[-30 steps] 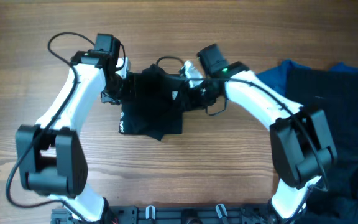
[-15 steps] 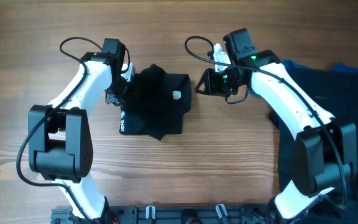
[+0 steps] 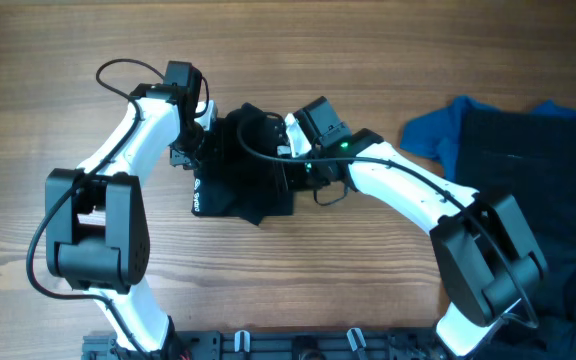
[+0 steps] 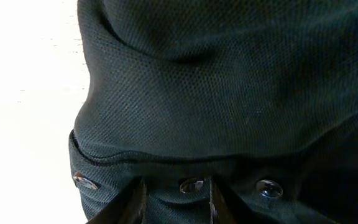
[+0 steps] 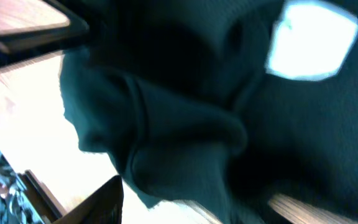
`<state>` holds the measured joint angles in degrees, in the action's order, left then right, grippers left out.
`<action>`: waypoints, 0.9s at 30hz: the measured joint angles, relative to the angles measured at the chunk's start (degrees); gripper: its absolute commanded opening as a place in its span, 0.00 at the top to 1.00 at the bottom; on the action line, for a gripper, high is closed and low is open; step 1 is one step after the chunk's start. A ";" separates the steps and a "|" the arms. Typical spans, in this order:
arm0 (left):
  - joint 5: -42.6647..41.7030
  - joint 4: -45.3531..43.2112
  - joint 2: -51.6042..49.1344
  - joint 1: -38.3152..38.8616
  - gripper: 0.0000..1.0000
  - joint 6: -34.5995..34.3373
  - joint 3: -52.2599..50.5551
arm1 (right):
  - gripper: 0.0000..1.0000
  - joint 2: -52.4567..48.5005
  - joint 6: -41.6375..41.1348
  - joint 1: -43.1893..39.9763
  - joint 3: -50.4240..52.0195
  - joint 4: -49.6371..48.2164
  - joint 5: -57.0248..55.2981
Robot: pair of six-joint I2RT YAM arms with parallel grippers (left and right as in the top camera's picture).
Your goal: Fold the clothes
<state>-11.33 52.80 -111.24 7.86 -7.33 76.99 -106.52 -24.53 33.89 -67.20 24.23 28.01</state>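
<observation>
Black fabric fills the middle of the overhead view. The black shirt (image 3: pixel 243 185) lies on the wooden table (image 3: pixel 368 60) as a compact, creased bundle about as wide as it is deep, so no long axis stands out. Small white print (image 3: pixel 196 203) runs along its lower left edge, so that hem edge faces the left arm's side. The left gripper (image 3: pixel 193 145) sits at the shirt's upper left edge, and the right gripper (image 3: pixel 290 165) is over its right edge. Well apart, at the table's right end, lie a blue garment (image 3: pixel 433 130) and a heap of dark garments (image 3: pixel 528 170).

From the left wrist, the shirt is a fine black mesh knit, mounded in a smooth bulge above a seamed strip carrying three round buttons (image 4: pixel 191 185) in a row. The left fingers (image 4: pixel 132 202) stand on either side of a ridge of that strip and are not yet clamped on it. The table beside it is washed out to white.

From the right wrist, the picture is blurred. The shirt looks dark teal, bunched into thick rolls, with a white label (image 5: pixel 312 46) at the upper right. A dark finger (image 5: pixel 107 199) shows at the bottom edge, touching the fabric. These jaws are open, not gripping; I cannot tell whether they are closing.
</observation>
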 measured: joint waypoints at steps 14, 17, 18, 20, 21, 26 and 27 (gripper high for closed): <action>0.20 -0.09 0.00 0.00 0.64 0.00 0.00 | 0.96 0.66 -0.28 -7.10 -0.90 7.52 -2.25; 0.17 -0.11 0.00 0.00 0.62 0.00 0.00 | 0.94 1.90 -0.28 -7.28 -0.96 10.10 -1.27; 0.17 -0.11 0.00 0.02 0.62 0.02 0.00 | 0.89 1.90 -0.28 -6.23 -0.70 10.12 -0.24; 0.17 -0.13 0.00 0.00 0.62 0.04 0.00 | 0.76 1.90 -1.36 -2.75 0.20 9.62 0.94; 0.17 -0.13 0.00 0.00 0.62 0.04 0.00 | 0.70 1.90 -1.90 -1.14 0.83 8.85 1.09; 0.20 -0.15 0.00 0.00 0.61 0.17 0.00 | 0.43 0.83 -9.68 5.09 3.65 -0.04 0.66; 0.17 -0.15 0.00 0.00 0.61 0.17 0.00 | 0.42 -0.13 -10.71 5.38 3.69 -1.66 0.44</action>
<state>-11.16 52.64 -111.24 7.86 -7.16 76.99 -106.65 -35.24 39.27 -63.51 22.57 28.45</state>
